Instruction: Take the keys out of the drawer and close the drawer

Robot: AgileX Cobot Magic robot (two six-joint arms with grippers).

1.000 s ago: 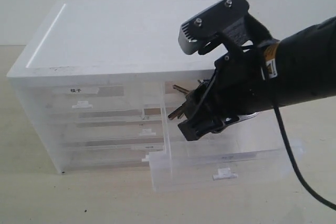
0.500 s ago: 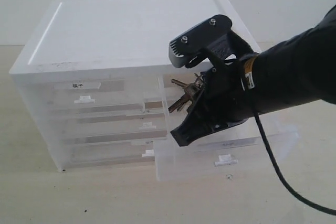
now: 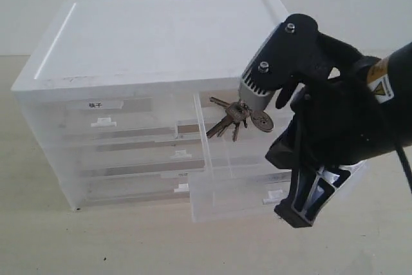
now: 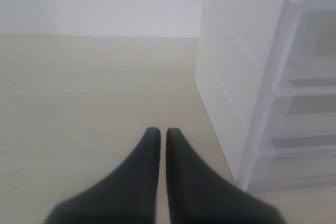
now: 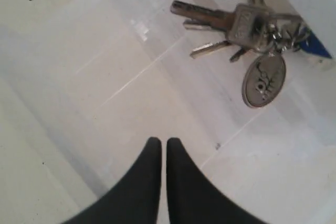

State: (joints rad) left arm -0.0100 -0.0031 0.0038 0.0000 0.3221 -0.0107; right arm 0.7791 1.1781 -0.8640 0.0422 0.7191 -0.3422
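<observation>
Keys (image 5: 247, 22) in open drawer (image 5: 105, 77), ahead of right jaws, untouched, jaws pressed together

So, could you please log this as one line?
right gripper shut, empty | drawer open | keys inside | left gripper shut

Pale, perhaps wooden table (image 3: 129, 243) with a white plastic drawer cabinet (image 3: 154, 37) on it.

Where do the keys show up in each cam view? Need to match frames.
Exterior: keys near centre of frame.
Left wrist: not in view.
Right wrist: keys upper right.
Shared landmark: the open drawer, in the exterior and right wrist views.
</observation>
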